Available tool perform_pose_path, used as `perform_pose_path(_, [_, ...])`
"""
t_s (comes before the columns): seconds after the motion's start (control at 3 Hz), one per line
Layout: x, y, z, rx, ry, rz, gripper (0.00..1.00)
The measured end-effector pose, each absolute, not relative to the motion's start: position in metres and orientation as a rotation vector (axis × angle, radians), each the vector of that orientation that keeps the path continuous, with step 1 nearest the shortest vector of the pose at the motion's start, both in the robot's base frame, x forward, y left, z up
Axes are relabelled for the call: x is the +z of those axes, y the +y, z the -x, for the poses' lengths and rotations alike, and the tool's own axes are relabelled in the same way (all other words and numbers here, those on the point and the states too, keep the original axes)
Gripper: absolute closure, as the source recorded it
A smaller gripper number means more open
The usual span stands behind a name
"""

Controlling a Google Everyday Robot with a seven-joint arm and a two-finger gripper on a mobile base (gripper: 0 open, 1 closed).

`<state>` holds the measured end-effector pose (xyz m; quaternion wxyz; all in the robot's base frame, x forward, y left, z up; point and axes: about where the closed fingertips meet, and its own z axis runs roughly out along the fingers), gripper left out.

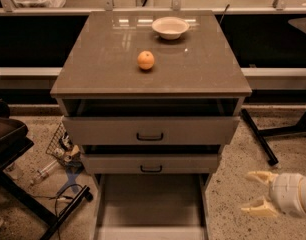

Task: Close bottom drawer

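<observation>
The bottom drawer (150, 201) of the grey-brown cabinet is pulled far out toward the camera, showing its plain grey inside. Its front runs off the lower edge of the view, and its handle is out of view. My gripper (249, 194) is at the lower right, over the floor beside the drawer's right side and apart from it. Its two pale fingers (255, 176) point left toward the drawer and stand spread open with nothing between them.
The top drawer (150, 130) and middle drawer (151, 163) are each slightly open. An orange (146, 60) and a white bowl (170, 27) sit on the cabinet top (93, 74). A black stand (23, 194), cables and clutter (63, 151) lie left; black table legs (260, 136) lie right.
</observation>
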<state>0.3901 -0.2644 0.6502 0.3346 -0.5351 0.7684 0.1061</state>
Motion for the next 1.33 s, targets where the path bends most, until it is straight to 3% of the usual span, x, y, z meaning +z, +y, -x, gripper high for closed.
perform_pose_path(0.33, [0.607, -0.270, -0.346, 0.335, 2.074, 1.322, 0.72])
perform_pose_path(0.67, [0.611, -0.269, -0.351, 0.331, 2.065, 1.332, 0.95])
perform_pose_path(1.33, [0.581, -0.260, -0.351, 0.362, 2.012, 1.358, 1.00])
